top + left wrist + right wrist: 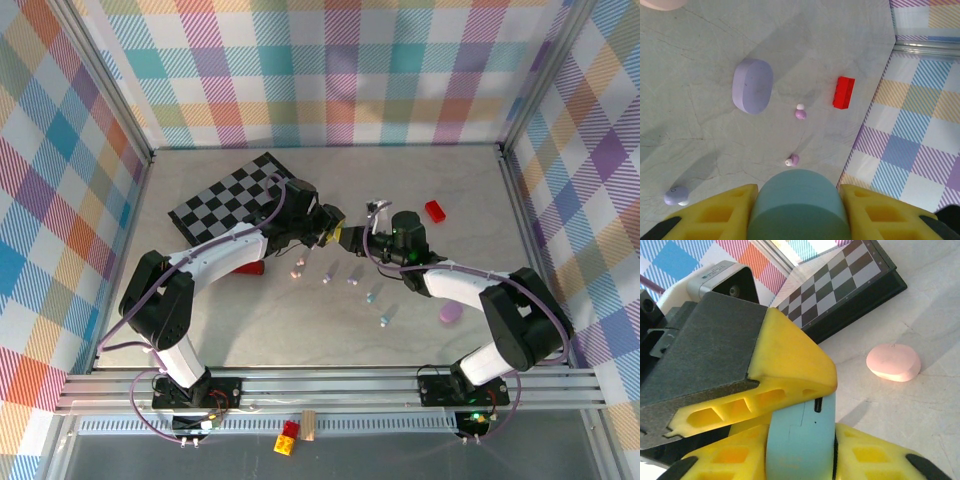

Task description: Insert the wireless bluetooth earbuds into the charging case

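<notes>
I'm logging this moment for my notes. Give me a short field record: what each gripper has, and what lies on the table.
left gripper: shut on teal case
right gripper: fingers on either side of the same teal case, apparently gripping it
earbuds: loose on table
purple case: on table, apart from the earbuds
pink case: on table beside chessboard
red block: near wall

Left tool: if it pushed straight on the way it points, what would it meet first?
Likely the right gripper, just ahead of the teal case the left tool grips; depth is unclear.
</notes>
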You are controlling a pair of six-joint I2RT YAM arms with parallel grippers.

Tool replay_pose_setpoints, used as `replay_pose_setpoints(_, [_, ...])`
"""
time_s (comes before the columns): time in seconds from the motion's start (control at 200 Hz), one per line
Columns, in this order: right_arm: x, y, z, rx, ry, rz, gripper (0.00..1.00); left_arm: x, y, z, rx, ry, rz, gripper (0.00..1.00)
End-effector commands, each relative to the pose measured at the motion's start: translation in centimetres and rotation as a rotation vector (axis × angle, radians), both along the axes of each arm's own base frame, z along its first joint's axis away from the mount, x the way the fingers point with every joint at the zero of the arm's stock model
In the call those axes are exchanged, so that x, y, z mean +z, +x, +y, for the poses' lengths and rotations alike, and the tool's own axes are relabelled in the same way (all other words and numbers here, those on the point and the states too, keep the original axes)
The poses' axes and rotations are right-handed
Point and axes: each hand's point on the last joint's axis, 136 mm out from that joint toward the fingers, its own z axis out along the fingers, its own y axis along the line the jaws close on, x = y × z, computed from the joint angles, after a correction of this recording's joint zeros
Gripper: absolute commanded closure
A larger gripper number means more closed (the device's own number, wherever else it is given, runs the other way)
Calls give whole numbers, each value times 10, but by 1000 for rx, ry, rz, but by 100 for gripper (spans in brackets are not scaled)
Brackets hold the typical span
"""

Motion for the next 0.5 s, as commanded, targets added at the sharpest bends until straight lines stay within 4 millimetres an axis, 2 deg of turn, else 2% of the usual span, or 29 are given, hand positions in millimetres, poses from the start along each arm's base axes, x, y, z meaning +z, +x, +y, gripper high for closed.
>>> replay_pose_setpoints(0.0, [22,0,3,4,28,-43,79,17,-1,4,12,-33,-37,66])
replay_pose_setpoints(0.055, [19,-2,2,7,17,-22,82,18,0,5,12,-27,-48,59])
replay_pose_setpoints(0.155, [21,-7,-1,23,8,-18,86,24,4,10,13,-11,-112,37])
replay_pose_setpoints(0.235, [22,-13,-5,56,0,-10,88,35,9,19,22,15,-200,10])
replay_pose_setpoints(0.27, [22,-16,-8,74,-1,-4,89,42,10,25,20,32,-251,1])
replay_pose_setpoints(0.415, [26,-27,-22,146,13,31,90,84,13,48,-26,141,-541,0])
replay_pose_setpoints(0.495, [35,-37,-29,214,47,55,90,108,7,51,-129,185,-725,0])
